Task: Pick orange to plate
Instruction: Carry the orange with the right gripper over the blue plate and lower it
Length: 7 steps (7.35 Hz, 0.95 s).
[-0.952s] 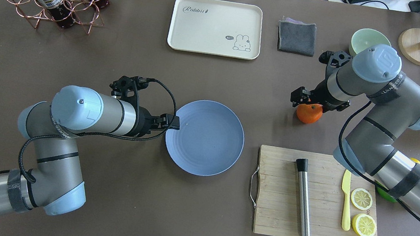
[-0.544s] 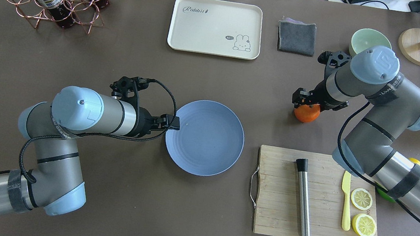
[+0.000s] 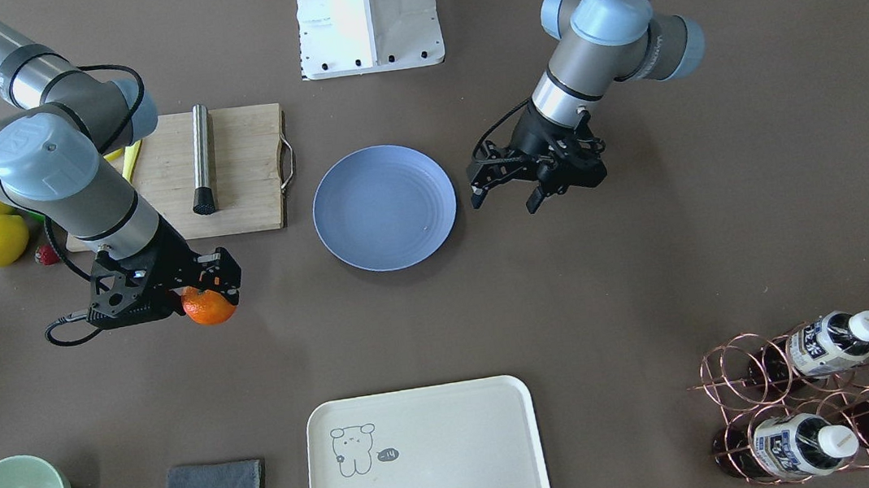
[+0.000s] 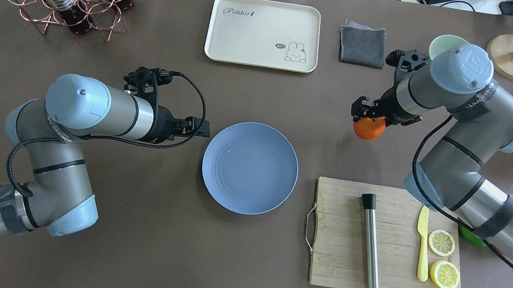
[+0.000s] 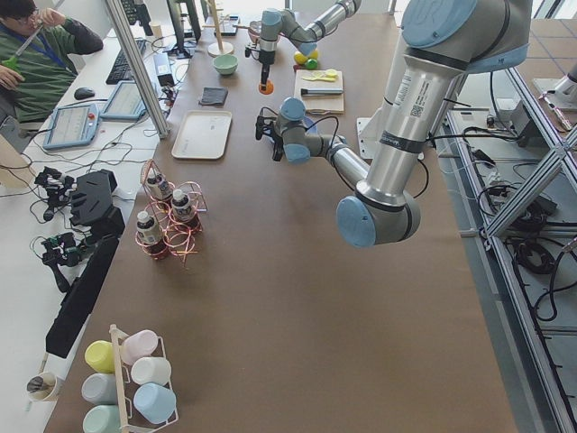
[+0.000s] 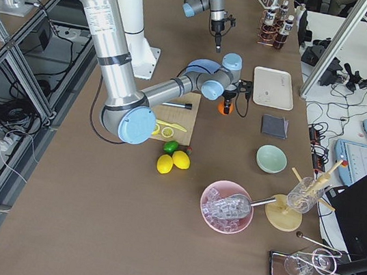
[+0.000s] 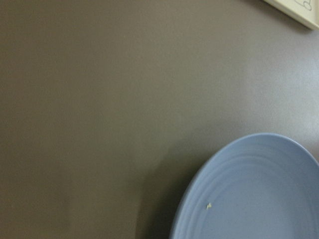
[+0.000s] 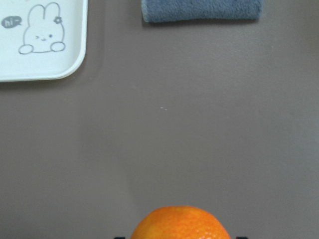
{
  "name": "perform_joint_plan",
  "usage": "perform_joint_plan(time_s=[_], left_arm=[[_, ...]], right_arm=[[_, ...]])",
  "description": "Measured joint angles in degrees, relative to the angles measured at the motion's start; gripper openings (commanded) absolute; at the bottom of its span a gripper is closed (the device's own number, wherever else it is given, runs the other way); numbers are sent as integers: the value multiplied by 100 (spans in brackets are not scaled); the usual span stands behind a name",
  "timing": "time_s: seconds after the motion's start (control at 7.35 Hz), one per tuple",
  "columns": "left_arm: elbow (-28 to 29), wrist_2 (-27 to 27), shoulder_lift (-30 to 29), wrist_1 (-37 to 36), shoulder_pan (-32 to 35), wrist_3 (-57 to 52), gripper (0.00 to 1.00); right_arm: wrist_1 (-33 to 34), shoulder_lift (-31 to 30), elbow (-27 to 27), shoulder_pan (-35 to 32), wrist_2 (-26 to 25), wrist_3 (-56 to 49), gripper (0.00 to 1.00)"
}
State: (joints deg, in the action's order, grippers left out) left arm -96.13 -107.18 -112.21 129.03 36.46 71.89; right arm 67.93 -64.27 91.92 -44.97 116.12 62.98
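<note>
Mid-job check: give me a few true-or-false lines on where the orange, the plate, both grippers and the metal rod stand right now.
1. The right gripper is shut on the orange. True.
2. The orange lies on the plate. False: the plate holds nothing, and the orange is in the right gripper, well off to the plate's side.
3. The left gripper is open beside the plate and holds nothing. True.
4. The metal rod lies on the tray. False: it lies on the cutting board.
</note>
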Motion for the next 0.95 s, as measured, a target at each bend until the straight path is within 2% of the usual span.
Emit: perform_joint_plan(time_s=[0.27,0.41,0.82,0.95], left_arm=[[-198,-82,267,-114,401,-524,98],[-317,-141,384,-129,612,-779,98],[-414,-1069,718,-140,1637,-1216,98],[-407,-1222,824,-138,1802,-1256,98]], right_arm=[[8,401,65,349,-208,460,0],[33,551,83,621,-491,657,0],[451,946,103,1341,-1144,1044,0],[508,1027,104,1604,-1378,1193,0]])
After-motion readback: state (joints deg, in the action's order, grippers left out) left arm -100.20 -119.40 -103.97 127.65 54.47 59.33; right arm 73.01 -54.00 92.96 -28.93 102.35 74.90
